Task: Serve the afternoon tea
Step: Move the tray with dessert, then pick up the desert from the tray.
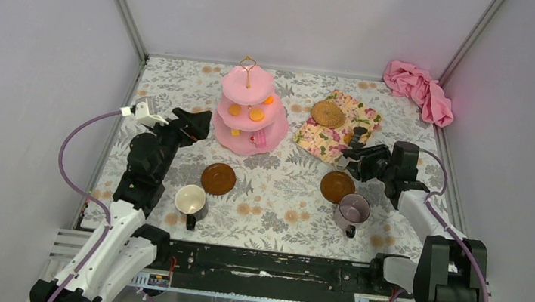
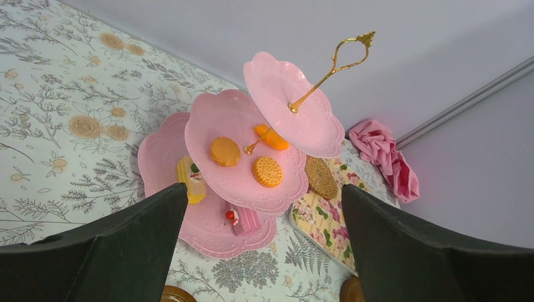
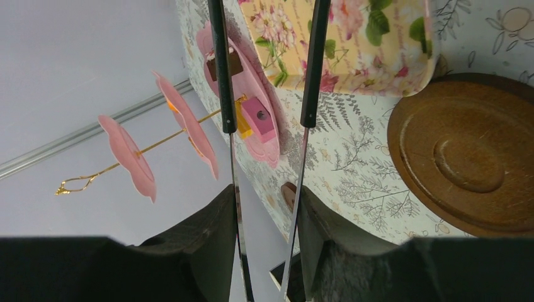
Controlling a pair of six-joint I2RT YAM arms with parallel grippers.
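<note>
Our right hand pinches the tongs, tips out front near the flowery tray. The cake stand with its biscuits waits beyond. Our left hand is spread wide beside it. Next, maybe, we nip one biscuit gently.

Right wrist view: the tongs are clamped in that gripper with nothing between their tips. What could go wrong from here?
1. The right gripper squeezes the slim tongs far from their tips, so a pinched biscuit might slip out.
2. The open left gripper sits close to the cake stand; a nudge could shake its biscuits off.
3. The purple mug stands just beside the right gripper; a retreat could knock it.
</note>
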